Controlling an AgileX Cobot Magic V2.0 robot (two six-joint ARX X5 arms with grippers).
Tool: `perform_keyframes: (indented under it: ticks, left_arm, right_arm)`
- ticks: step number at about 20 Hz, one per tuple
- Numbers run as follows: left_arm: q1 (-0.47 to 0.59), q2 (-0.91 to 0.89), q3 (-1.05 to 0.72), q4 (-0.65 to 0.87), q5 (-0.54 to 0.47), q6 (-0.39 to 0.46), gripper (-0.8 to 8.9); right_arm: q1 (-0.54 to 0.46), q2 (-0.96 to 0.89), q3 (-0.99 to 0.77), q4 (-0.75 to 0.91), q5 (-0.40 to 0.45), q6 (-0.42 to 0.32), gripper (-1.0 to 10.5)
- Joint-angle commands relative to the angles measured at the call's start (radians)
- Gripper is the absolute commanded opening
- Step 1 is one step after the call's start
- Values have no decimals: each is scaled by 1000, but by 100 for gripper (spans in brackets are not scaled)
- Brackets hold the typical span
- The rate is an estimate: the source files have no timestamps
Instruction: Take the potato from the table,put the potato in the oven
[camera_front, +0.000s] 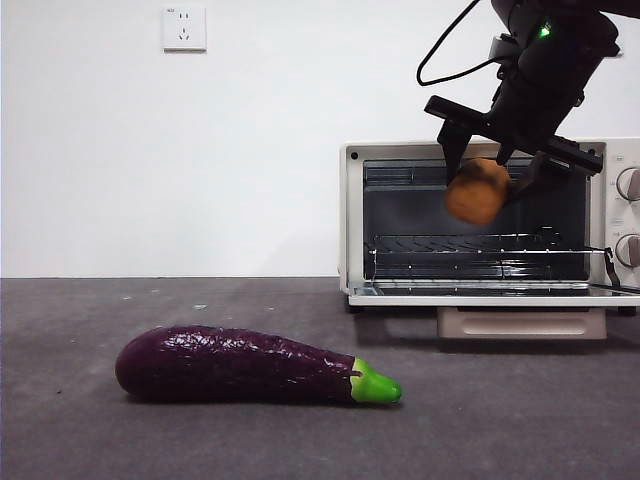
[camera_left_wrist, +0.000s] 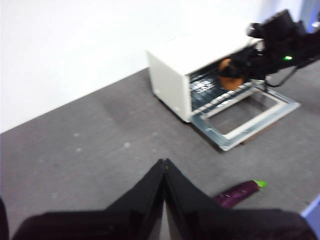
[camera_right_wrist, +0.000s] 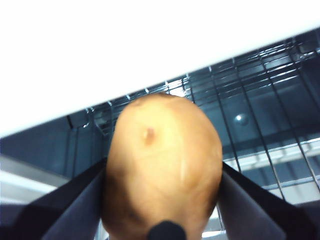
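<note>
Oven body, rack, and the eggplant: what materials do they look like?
Oven: cream painted sheet metal, likely, with a smooth, flat sheen. Wire rack: bright metal, thin shiny rods. Eggplant: glossy purple skin, wrinkled highlights; real or plastic, can't tell.

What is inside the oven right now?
Only its wire rack shows inside the oven. The potato hangs at the opening, in the right end effector, hiding part of the back wall.

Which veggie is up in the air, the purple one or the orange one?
The orange potato. The right gripper holds it up before the open oven, while the purple eggplant lies on the table.
</note>
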Motion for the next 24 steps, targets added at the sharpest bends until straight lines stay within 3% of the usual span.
perform_keyframes:
  ticks: [1, 16, 22, 24]
  left_arm:
    - [0, -2, -3, 5, -13, 11, -4]
    - [0, -2, -3, 5, -97, 11, -4]
    - [0, -2, -3, 5, -109, 11, -4]
    - [0, -2, -3, 5, -109, 11, -4]
  right_arm:
    - [1, 27, 5, 12, 5, 0, 159]
    - [0, 117, 16, 40, 24, 1, 169]
    - [0, 124, 17, 38, 24, 23, 467]
    - [0, 124, 18, 38, 24, 23, 511]
